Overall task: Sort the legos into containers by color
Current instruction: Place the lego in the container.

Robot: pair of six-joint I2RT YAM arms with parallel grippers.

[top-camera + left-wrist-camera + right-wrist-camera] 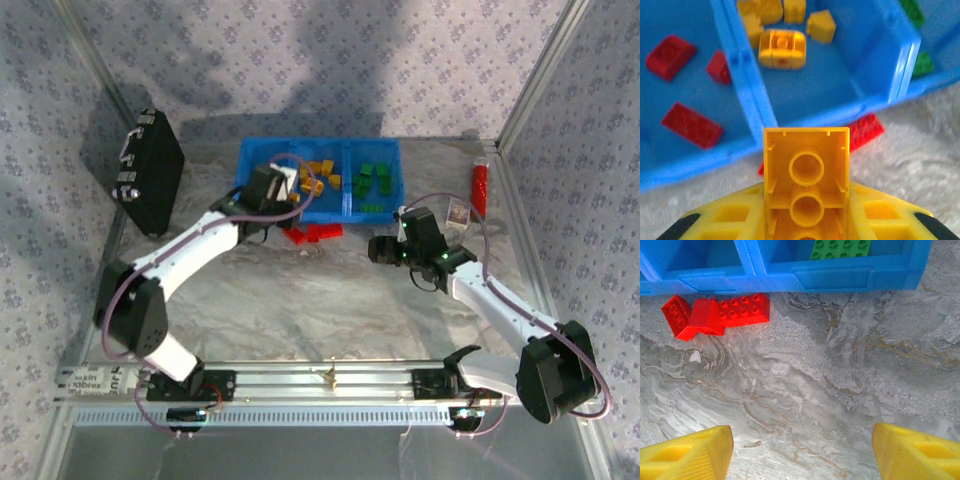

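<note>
My left gripper (806,205) is shut on a yellow brick (806,175), held underside up just in front of the blue tray's near wall (747,95). In the top view this gripper (268,190) hangs over the tray's left part. Red legos (690,125) lie in the left compartment, yellow ones (782,47) in the middle and green ones (372,180) in the right. Three red bricks (715,312) lie on the table against the tray's front. My right gripper (802,450) is open above bare table, nothing between its fingers, right of those bricks (312,234).
A black hard case (150,170) stands at the left of the tray (320,141). A red tube (480,188) and a small packet (457,213) lie at the right. Metal frame posts border the marbled table.
</note>
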